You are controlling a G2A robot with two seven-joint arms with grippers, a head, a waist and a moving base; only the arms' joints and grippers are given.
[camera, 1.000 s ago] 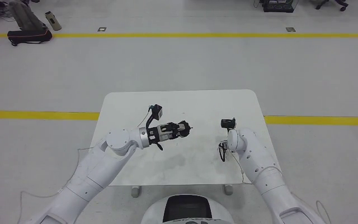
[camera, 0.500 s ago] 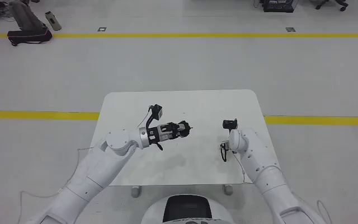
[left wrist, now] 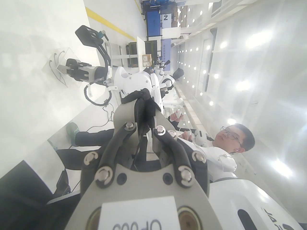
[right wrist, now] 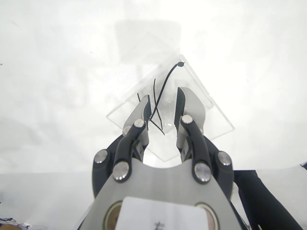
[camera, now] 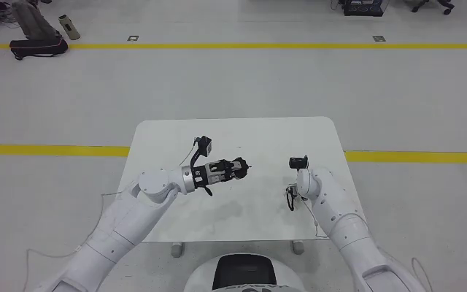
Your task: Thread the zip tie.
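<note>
Where the clear tray (right wrist: 213,118) lies on the white table (camera: 233,135), the right gripper (right wrist: 163,95) hangs just above it. Its fingers are spread apart on either side of a black zip tie (right wrist: 166,82) that lies loose in the tray, head end away from the wrist. Two more thin black strands (right wrist: 154,89) lie beside the tie, one crossing it. Left of the tray and well apart from it, the left gripper (camera: 244,168) is held sideways above the table, tips toward the tray. Its fingers are pressed together on a thin black strip (left wrist: 140,142) trailing back between its linkages. Far beyond the tray, a yellow floor line (camera: 255,46) runs across.
</note>
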